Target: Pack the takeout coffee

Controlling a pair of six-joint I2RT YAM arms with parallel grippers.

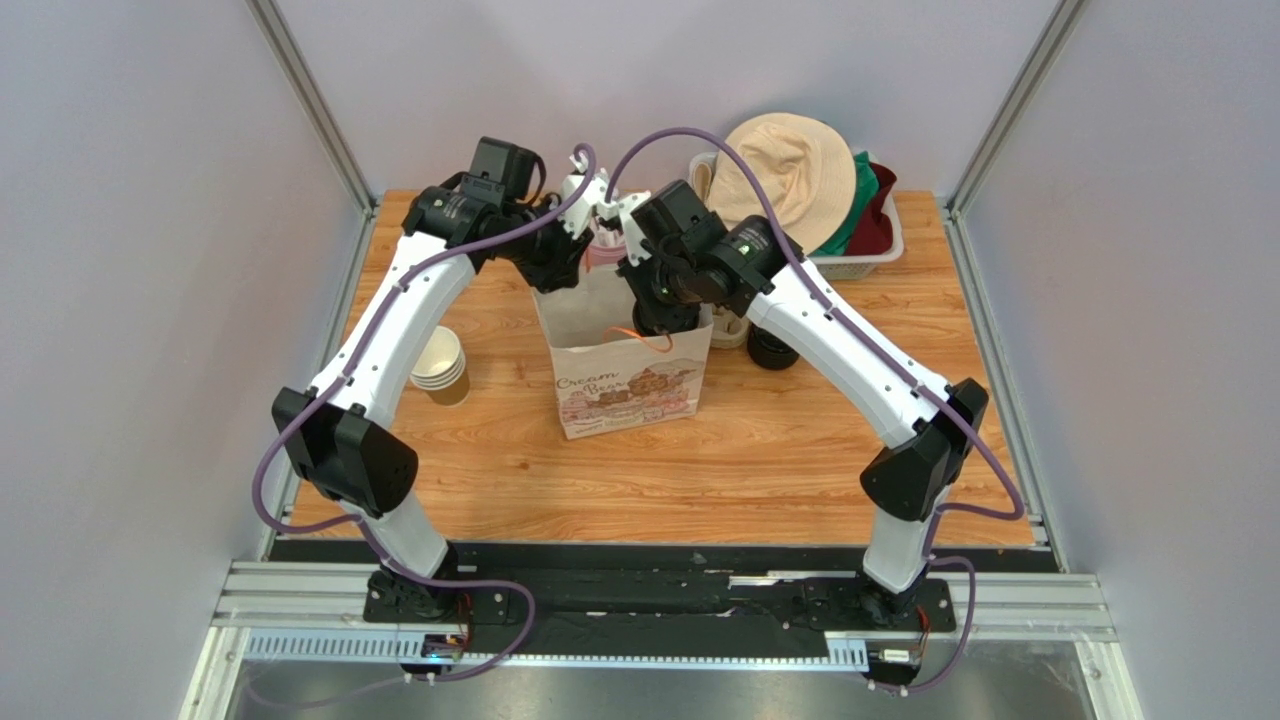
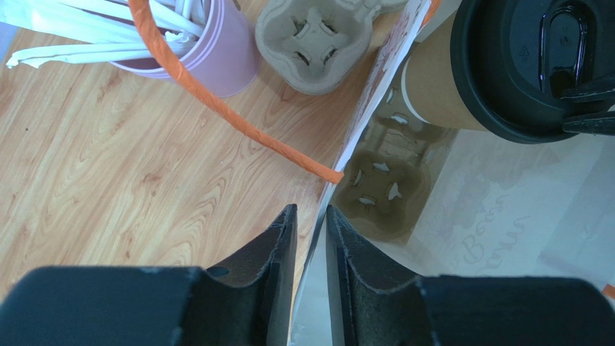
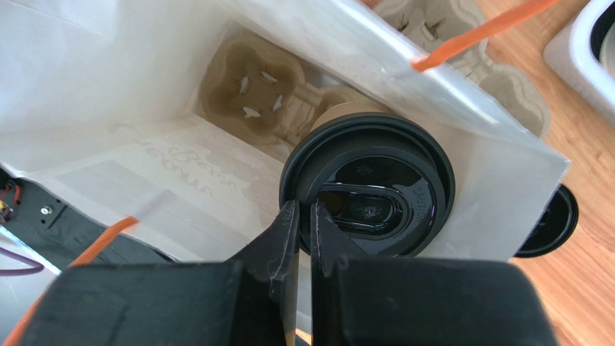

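The takeout coffee [image 3: 368,191], a brown paper cup with a black lid, hangs inside the white paper bag [image 1: 631,383]. My right gripper [image 3: 303,205] is shut on the near rim of its lid. Below the cup, a brown cup carrier [image 3: 249,90] lies on the bag's floor. In the left wrist view the coffee [image 2: 520,65] shows at the top right, past the bag wall [image 2: 375,94]. My left gripper [image 2: 309,211] straddles that wall's top edge. Its jaws are narrow, and a sliver of table shows between the left finger and the paper.
Behind the bag stand a second cup carrier [image 2: 314,40] and a pink cup of white sticks [image 2: 209,50]. The bag's orange handle [image 2: 216,108] loops over the table. Lidless cups [image 1: 439,365] are stacked left of the bag, with black lids [image 1: 771,348] on its right. A white bin of hats [image 1: 812,180] sits at the back right.
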